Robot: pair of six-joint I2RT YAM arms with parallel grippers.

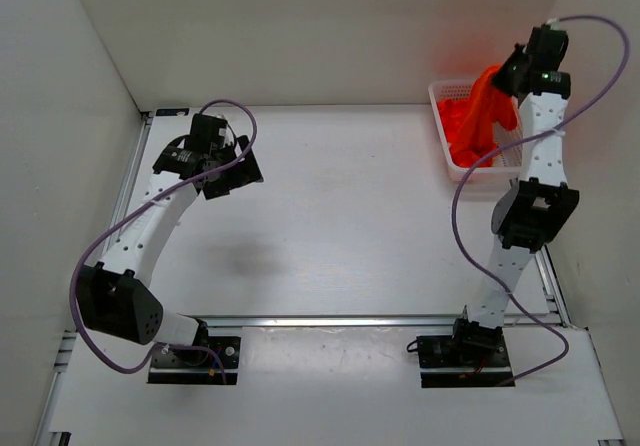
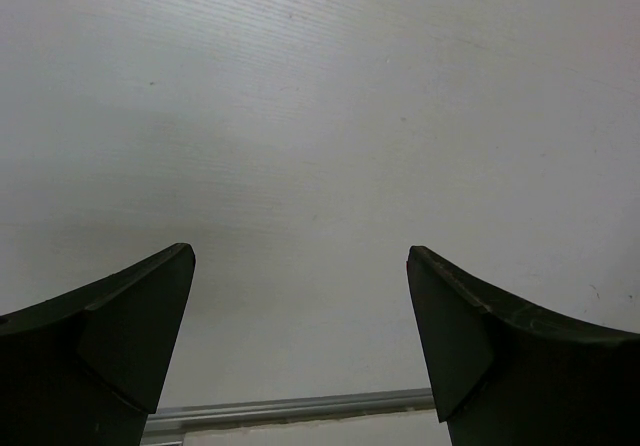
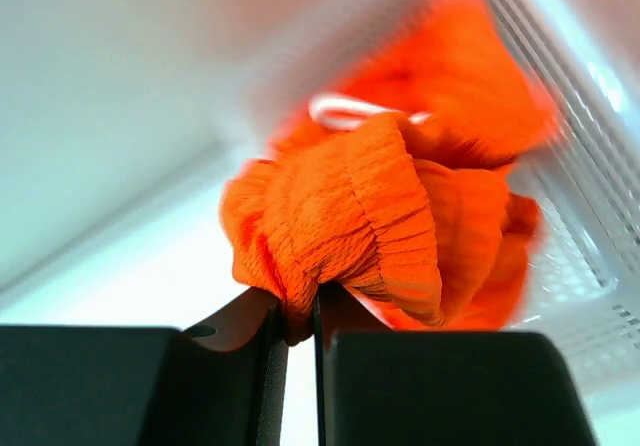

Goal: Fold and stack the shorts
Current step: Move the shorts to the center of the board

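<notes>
The orange-red shorts (image 1: 483,116) hang bunched from my right gripper (image 1: 507,78), lifted above the white mesh basket (image 1: 440,101) at the back right, their lower part still in it. In the right wrist view the gripper (image 3: 300,311) is shut on the gathered elastic waistband of the shorts (image 3: 370,206), with a loop of white drawstring (image 3: 340,114) above. My left gripper (image 1: 232,171) is open and empty over the table's left back part; its view shows both fingertips (image 2: 150,306) wide apart over bare white table.
White walls close in the table at the back and both sides. A metal rail (image 1: 350,320) runs along the near edge between the arm bases. The basket sits against the right wall.
</notes>
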